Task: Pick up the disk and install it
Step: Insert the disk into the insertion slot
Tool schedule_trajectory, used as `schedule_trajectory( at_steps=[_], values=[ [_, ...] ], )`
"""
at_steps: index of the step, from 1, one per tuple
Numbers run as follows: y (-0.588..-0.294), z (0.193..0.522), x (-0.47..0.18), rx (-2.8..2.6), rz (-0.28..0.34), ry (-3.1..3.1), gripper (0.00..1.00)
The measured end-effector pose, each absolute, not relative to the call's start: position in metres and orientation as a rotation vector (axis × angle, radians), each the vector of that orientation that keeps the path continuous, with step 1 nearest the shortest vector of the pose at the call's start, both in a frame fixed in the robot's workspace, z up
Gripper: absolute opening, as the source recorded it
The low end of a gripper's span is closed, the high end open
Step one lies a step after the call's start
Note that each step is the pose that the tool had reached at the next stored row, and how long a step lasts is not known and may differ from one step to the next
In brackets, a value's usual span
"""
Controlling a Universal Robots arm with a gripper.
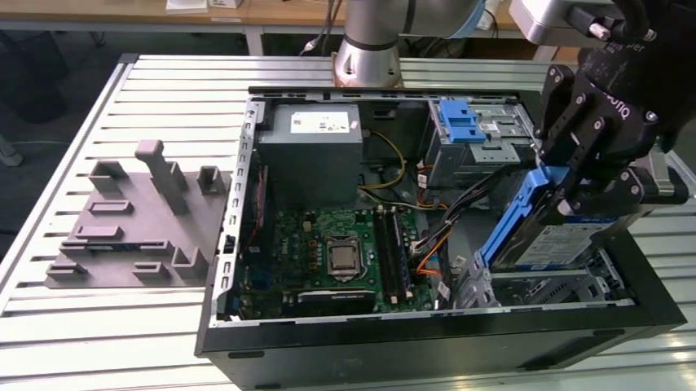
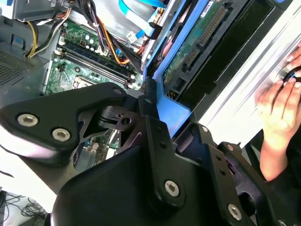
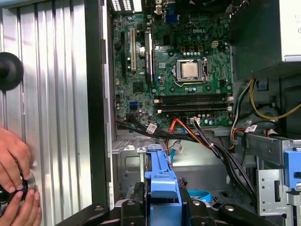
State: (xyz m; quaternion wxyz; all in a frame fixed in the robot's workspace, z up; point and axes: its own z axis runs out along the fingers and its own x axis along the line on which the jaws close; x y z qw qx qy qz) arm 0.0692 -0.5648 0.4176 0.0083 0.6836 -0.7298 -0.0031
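The disk [image 1: 552,244] is held tilted over the drive bay [image 1: 544,287] at the open computer case's [image 1: 435,346] corner on the exterior view's right. It is clamped by its blue carrier bracket [image 1: 509,218] in the gripper [image 1: 574,199]. It is judged stiff, dense and shock-sensitive, with its circuit board [image 2: 197,40] exposed, so the bracket's edges are judged the safest hold.

White lettering [image 1: 627,104] marks the black robot gripper [image 1: 582,195]; a small white sticker [image 1: 323,124] sits on the large grey metal box [image 1: 310,163]; the flat rectangular silver disk [image 1: 544,254] carries a white-and-blue label [image 1: 566,236], print too fine to read
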Motion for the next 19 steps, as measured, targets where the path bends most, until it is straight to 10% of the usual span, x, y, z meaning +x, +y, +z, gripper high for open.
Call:
schedule_trajectory(
  at_steps=[19],
  values=[
    [-0.565, 0.404, 0.07, 2.136, -0.01, -2.281, 0.44]
  ],
)
